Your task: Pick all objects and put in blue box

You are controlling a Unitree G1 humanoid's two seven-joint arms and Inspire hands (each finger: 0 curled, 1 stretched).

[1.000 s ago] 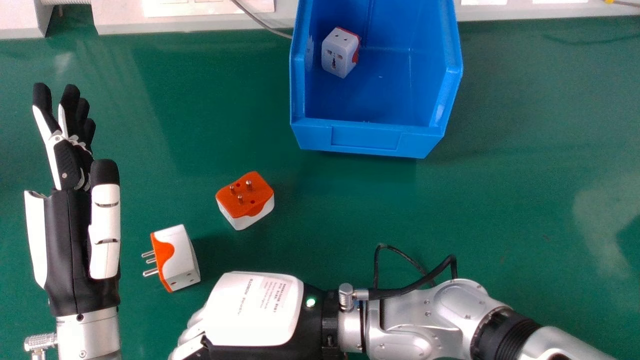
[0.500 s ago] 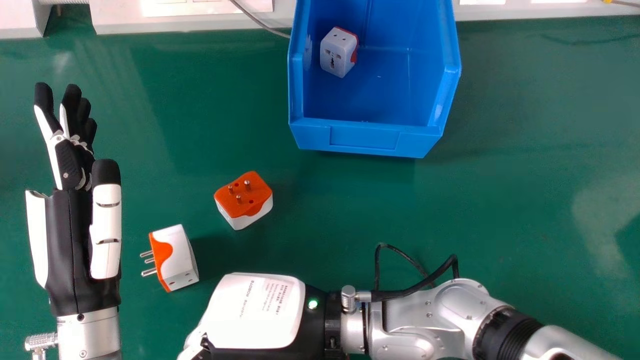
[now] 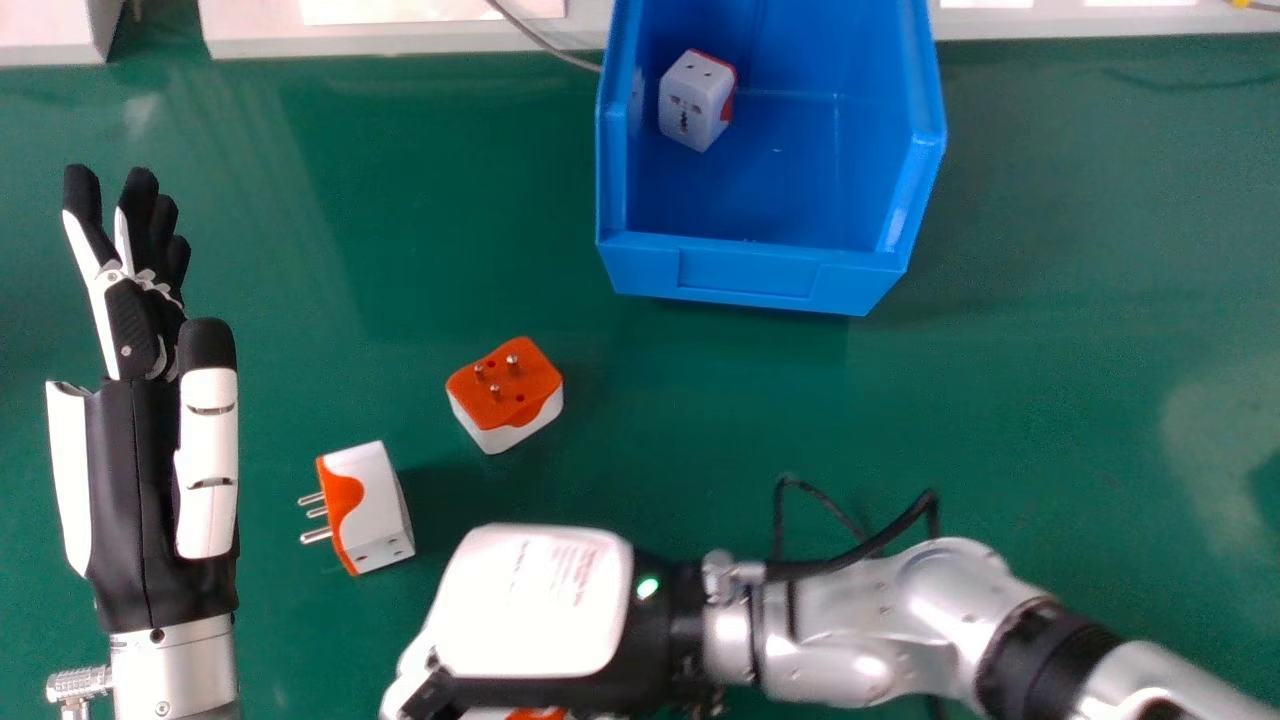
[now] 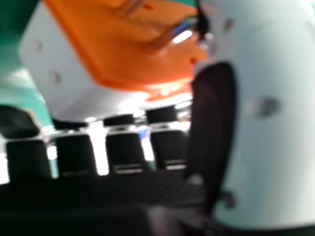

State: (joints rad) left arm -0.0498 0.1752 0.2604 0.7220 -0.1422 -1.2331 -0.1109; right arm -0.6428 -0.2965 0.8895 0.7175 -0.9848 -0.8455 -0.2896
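Boxed adapter [image 3: 693, 105] done in blue box [image 3: 740, 270], three left: pins-up adapter [image 3: 505, 395] and tipped adapter [image 3: 372, 510] on table [image 3: 1040, 400], gripped adapter [image 4: 108, 54] in right hand [image 3: 540, 600], fingers curled round it, left hand [image 3: 208, 450] idle, fingers straight

Open green tabletop [image 3: 700, 420] lies between the right hand [image 3: 540, 600] and the blue box [image 3: 922, 150], whose front wall [image 3: 745, 272] bars a low path. The pins-up adapter [image 3: 508, 392] flanks this lane's left, while a held adapter [image 4: 113, 54] seemingly fills the hand's grasp.
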